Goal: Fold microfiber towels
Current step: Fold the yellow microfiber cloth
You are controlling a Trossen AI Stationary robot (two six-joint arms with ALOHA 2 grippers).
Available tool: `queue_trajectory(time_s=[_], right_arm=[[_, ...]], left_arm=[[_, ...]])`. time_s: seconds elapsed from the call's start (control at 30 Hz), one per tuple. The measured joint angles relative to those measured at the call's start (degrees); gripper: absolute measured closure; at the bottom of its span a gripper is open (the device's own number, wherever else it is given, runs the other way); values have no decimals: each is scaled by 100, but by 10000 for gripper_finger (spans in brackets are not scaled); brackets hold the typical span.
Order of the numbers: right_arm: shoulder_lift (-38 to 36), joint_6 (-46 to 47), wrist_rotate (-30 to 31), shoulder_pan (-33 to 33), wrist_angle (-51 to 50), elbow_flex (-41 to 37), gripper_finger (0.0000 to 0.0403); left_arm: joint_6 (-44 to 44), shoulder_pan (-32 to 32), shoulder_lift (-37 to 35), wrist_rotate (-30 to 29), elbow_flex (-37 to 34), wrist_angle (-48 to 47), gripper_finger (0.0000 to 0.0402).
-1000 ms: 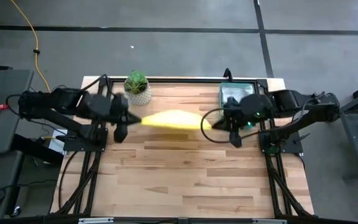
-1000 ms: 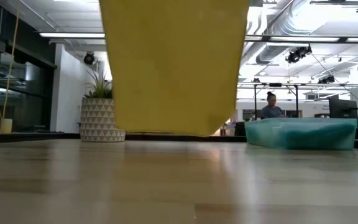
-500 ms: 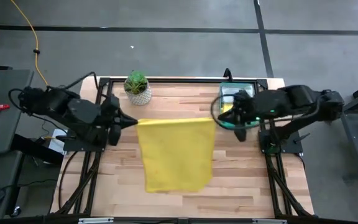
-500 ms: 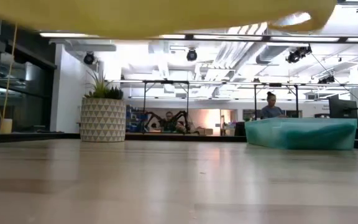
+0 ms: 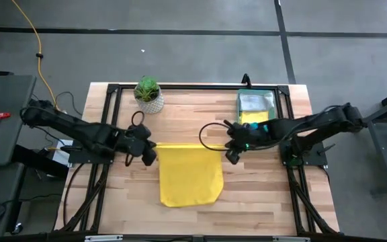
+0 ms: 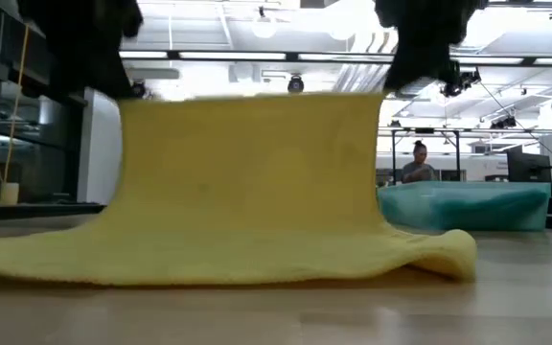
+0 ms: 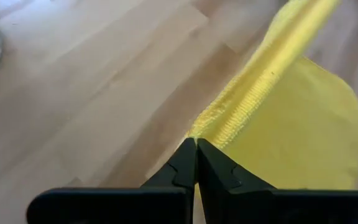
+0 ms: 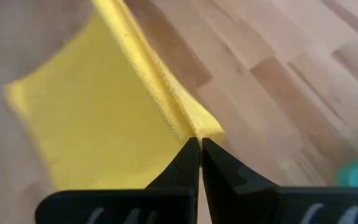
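I have both grippers pinched shut on the yellow towel (image 5: 190, 173), the left gripper (image 5: 149, 153) and right gripper (image 5: 232, 152) each holding a far corner, the near half already lying on the wooden table (image 5: 261, 195). My worry: if one arm drops faster, the held edge skews and the fold lands crooked, or a corner slips free. The green tray (image 5: 255, 102) and potted plant (image 5: 148, 93) sit at the back; a person (image 6: 418, 163) shows far off in the room
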Motion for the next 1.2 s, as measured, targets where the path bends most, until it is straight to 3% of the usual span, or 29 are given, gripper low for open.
queue_trajectory(time_s=[0.23,0.47,0.67,0.93,1.2], right_arm=[[485,-169,473,-572,688,-643,403],[1118,-706,538,-1168,1126,-693,403],[1253,-964,1076,-1461,1171,-683,403],[1062,-1052,1198,-1623,1278,-697,403],[559,-1320,1035,-1077,1232,-707,403]], left_arm=[[780,892,0,-481,-932,1123,402],[2417,1788,0,-543,-1192,1851,402],[3402,2206,0,-541,-1198,2168,402],[3690,2313,-4,-543,-1202,2345,402],[4494,1637,-50,-546,-1207,2284,402]])
